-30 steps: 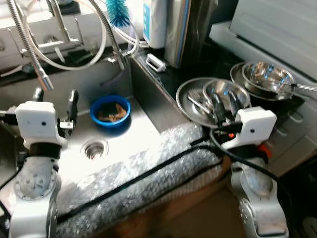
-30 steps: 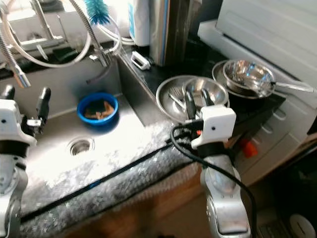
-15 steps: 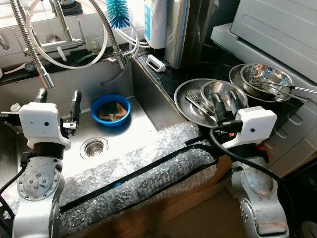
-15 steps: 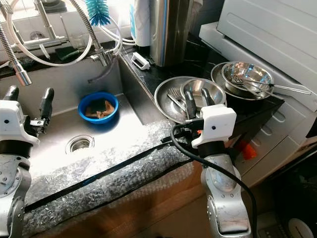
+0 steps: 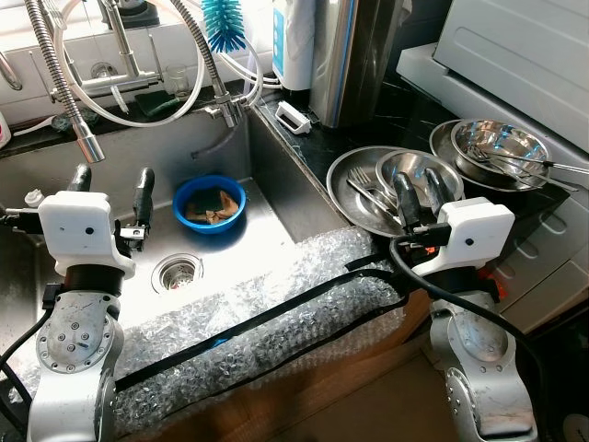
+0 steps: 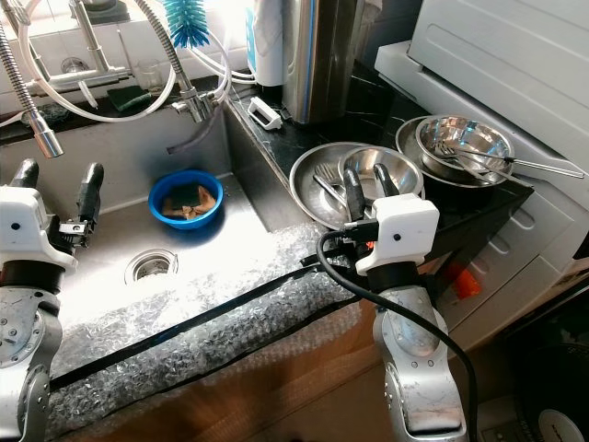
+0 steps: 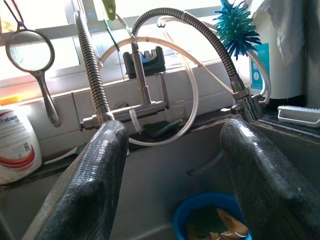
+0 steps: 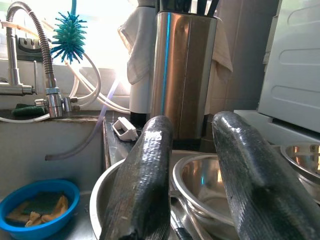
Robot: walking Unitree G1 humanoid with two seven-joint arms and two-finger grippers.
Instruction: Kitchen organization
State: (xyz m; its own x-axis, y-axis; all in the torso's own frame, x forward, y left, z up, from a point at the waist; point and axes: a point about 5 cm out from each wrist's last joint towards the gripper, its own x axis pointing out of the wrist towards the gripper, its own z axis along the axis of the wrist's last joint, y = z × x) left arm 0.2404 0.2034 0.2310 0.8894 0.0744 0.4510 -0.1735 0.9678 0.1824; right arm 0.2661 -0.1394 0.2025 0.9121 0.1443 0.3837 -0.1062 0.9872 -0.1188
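Note:
A blue bowl (image 5: 210,202) holding a sponge and scraps sits in the steel sink (image 5: 120,157). On the dark counter to the right lies a wide steel plate (image 5: 354,184) with forks and a smaller steel bowl (image 5: 419,173) on it. Behind it stand stacked steel bowls (image 5: 497,147) with utensils. My left gripper (image 5: 110,182) is open above the sink basin, left of the blue bowl (image 7: 210,222). My right gripper (image 5: 421,195) is open over the near edge of the plate (image 8: 107,192), with nothing between its fingers.
A spring faucet (image 5: 64,83), hoses and a teal bottle brush (image 5: 221,23) crowd the sink's back. A tall steel canister (image 5: 354,55) and a small white brush (image 5: 291,115) stand on the counter. Bubble wrap (image 5: 276,308) covers the front edge. A white appliance (image 5: 525,46) is at right.
The whole picture has shifted slightly and sharpened, so the camera moved. Both grippers hold the same poses relative to the sink and plate.

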